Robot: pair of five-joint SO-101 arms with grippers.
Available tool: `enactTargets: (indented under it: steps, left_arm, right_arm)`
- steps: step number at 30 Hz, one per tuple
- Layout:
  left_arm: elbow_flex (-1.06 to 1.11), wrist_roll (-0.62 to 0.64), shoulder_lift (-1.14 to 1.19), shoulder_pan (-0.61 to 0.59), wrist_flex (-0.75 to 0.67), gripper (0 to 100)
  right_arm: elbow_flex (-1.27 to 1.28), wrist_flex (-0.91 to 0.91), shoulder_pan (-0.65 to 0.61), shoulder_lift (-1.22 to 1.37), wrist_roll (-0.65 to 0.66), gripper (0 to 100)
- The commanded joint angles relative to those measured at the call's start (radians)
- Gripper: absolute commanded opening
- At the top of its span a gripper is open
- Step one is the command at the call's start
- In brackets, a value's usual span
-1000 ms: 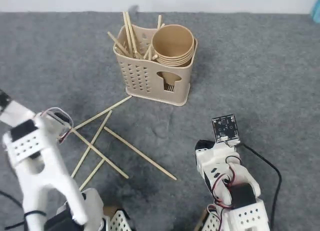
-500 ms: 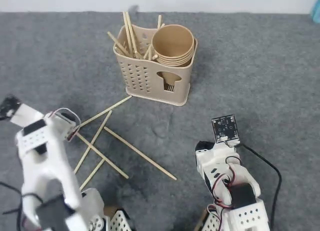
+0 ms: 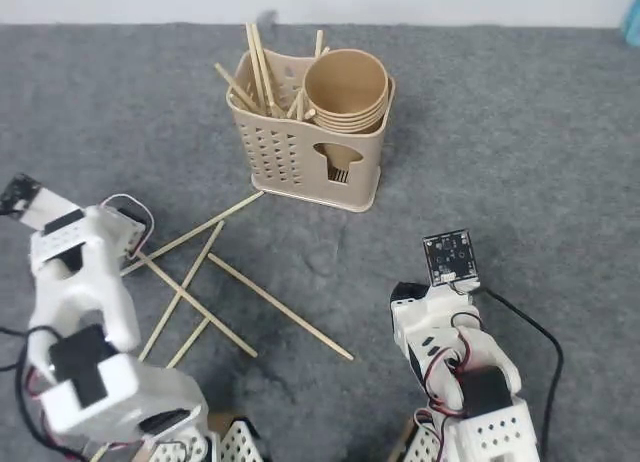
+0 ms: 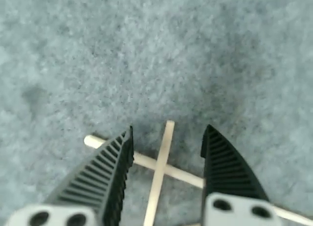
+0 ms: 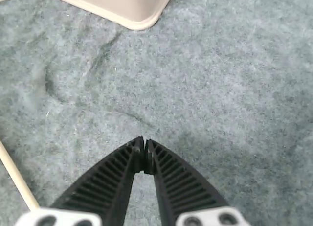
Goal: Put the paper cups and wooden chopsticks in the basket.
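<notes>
A beige basket [image 3: 310, 152] stands at the back with stacked paper cups [image 3: 346, 86] and several wooden chopsticks [image 3: 260, 67] in it. More loose chopsticks [image 3: 280, 307] lie crossed on the grey carpet in front of it. My left gripper [image 4: 166, 138] is open and hangs low over the left ends of two crossed chopsticks [image 4: 161, 165], one finger on each side of the crossing; in the high view the left gripper [image 3: 128, 246] is at the left. My right gripper [image 5: 145, 155] is shut on nothing above bare carpet, right of the sticks, and the high view has the right gripper [image 3: 405, 294] low down.
A corner of the basket [image 5: 122, 8] lies ahead of the right gripper, and one chopstick end [image 5: 17, 179] lies beside it. Open carpet spreads to the right of the basket. A wall runs along the back edge.
The left arm has come down over the left ends of the crossed chopsticks. The right arm has kept still.
</notes>
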Motion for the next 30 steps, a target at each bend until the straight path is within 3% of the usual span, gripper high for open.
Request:
enactTargets:
  steps: [1, 3, 8, 21, 26, 30]
  left_arm:
    - [-0.042, 0.015, 0.005, 0.021, -0.029, 22]
    - [-0.042, 0.015, 0.005, 0.026, -0.026, 19]
    - [-0.042, 0.008, 0.005, 0.037, -0.029, 0]
    - [-0.090, 0.008, -0.011, 0.041, 0.008, 1]
    - [-0.154, 0.006, -0.157, 0.037, 0.146, 1]
    - [-0.073, -0.017, -0.347, 0.051, 0.167, 1]
  right_arm:
    - [0.020, 0.005, 0.005, -0.005, 0.009, 0.8]
    - [0.020, 0.005, 0.005, -0.005, 0.009, 0.8]
    - [0.020, 0.004, 0.005, -0.005, 0.009, 0.8]
    - [0.020, 0.004, 0.005, -0.005, 0.009, 0.8]
    - [0.020, 0.004, 0.005, -0.005, 0.009, 0.8]
    - [0.020, 0.002, 0.005, -0.005, 0.009, 0.8]
